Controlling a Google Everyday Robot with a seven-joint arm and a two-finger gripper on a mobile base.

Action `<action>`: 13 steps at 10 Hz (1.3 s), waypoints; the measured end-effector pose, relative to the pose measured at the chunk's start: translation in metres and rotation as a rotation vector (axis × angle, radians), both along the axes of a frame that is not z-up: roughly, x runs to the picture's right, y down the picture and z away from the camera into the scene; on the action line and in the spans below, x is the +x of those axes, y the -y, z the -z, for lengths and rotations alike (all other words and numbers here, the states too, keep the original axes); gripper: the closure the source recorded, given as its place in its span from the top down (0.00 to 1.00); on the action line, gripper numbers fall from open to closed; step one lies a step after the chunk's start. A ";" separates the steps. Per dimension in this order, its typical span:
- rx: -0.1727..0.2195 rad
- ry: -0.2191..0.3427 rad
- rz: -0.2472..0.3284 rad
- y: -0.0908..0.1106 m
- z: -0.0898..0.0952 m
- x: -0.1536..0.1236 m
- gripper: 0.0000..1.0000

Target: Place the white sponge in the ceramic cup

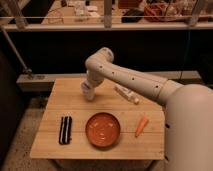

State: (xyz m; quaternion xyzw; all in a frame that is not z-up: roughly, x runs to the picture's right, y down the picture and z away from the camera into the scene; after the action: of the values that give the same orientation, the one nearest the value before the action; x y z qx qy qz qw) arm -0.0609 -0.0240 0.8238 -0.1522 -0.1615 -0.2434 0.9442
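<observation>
My gripper [88,92] hangs at the end of the white arm [125,75], well above the far left part of the wooden table [55,102]. It points down at the tabletop. The white sponge and the ceramic cup do not show apart from it; if they are there, the gripper and wrist hide them.
An orange plate [102,129] sits at the front middle. A black ridged object [65,130] lies to its left, a small orange carrot-like piece [142,125] to its right. A long thin white stick-like object [126,94] lies right of the gripper. A dark counter runs behind the table.
</observation>
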 end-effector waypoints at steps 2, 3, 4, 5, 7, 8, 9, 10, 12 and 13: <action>0.002 0.002 -0.002 0.001 -0.001 0.000 0.04; 0.005 0.005 0.001 0.002 -0.001 0.000 0.04; 0.006 0.007 0.004 0.002 -0.001 0.000 0.04; 0.007 0.009 0.006 0.002 -0.001 -0.001 0.04; 0.009 0.012 0.008 0.003 -0.001 -0.001 0.07; 0.010 0.013 0.008 0.004 -0.001 -0.002 0.15; 0.012 0.014 0.008 0.004 -0.001 -0.002 0.21; 0.013 0.015 0.010 0.004 -0.002 -0.003 0.22; 0.016 0.017 0.012 0.005 -0.002 -0.003 0.23; 0.017 0.018 0.012 0.005 -0.002 -0.004 0.30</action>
State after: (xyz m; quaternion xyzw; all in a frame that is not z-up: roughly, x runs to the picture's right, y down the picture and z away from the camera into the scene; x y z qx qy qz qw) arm -0.0652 -0.0289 0.8259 -0.1429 -0.1671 -0.2516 0.9425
